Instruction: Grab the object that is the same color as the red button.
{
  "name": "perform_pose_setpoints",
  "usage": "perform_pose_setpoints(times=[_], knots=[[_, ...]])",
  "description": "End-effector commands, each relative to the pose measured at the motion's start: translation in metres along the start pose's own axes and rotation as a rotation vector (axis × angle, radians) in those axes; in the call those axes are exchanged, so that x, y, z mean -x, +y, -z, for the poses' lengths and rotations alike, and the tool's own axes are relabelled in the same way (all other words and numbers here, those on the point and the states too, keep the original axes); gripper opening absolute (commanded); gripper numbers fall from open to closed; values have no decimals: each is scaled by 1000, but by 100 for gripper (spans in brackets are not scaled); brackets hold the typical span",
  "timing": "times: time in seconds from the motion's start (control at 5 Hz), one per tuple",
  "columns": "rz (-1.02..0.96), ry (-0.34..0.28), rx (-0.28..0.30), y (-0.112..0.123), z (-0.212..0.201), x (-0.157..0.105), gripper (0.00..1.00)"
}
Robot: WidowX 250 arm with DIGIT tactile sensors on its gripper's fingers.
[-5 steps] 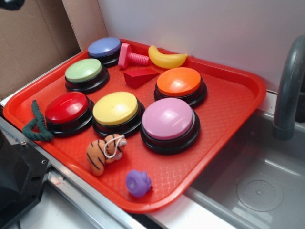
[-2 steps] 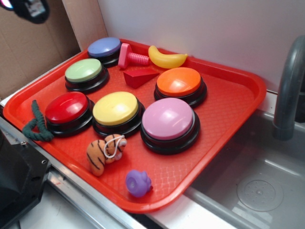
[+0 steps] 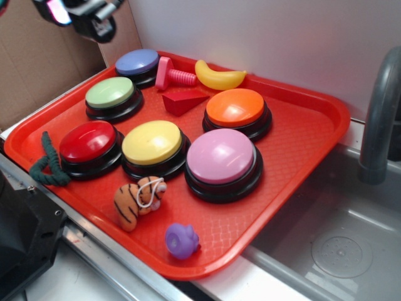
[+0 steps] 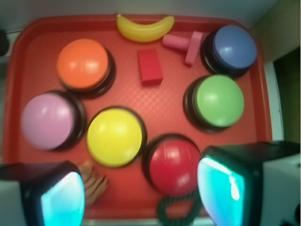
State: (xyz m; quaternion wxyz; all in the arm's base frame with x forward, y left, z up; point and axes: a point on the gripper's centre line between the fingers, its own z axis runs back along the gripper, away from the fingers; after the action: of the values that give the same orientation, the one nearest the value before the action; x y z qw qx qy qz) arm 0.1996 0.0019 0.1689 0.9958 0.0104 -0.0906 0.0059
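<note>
Hanging high above the far left corner of the red tray (image 3: 313, 135), the pincer (image 4: 141, 197) points down at the tray with its two fingers (image 4: 221, 186) set wide apart, nothing between them; from the wrist their inner faces glow teal, and in the exterior view only a dark, blurred part of the arm shows at the top left. No brand, label or writing can be read on anything. The tray is glossy plastic with a fine diamond-grid floor and a raised rounded rim. On it sit six round domed buttons on black bases: the red button (image 3: 88, 142) near the left rim, a yellow button (image 3: 151, 143) just beside it, a lilac button (image 3: 220, 157), an orange button (image 3: 235, 107), a green button (image 3: 109, 93) and a blue button (image 3: 136, 62). The object (image 3: 183, 101), a small dark-red solid wedge with flat smooth faces, lies on the tray floor between the green and orange buttons, apart from both, untouched by the pincer. Just behind it lie a pink toy screw (image 3: 173, 74) with a ribbed shank and a smooth yellow banana (image 3: 219, 78). A twisted green rope (image 3: 50, 162) rests by the red button; a striped plush tiger (image 3: 138, 200) and a small purple toy (image 3: 182, 241) lie near the front rim.
</note>
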Motion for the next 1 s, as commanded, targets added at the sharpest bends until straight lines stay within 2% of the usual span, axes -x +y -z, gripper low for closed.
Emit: perform_pose_setpoints(times=[0.0, 0.2, 0.6, 0.8], knots=[[-21, -99, 10, 17, 44, -43, 100], [-35, -97, 24, 20, 67, -59, 100], [-10, -70, -24, 30, 108, -76, 100], [12, -63, -5, 33, 121, -79, 100]])
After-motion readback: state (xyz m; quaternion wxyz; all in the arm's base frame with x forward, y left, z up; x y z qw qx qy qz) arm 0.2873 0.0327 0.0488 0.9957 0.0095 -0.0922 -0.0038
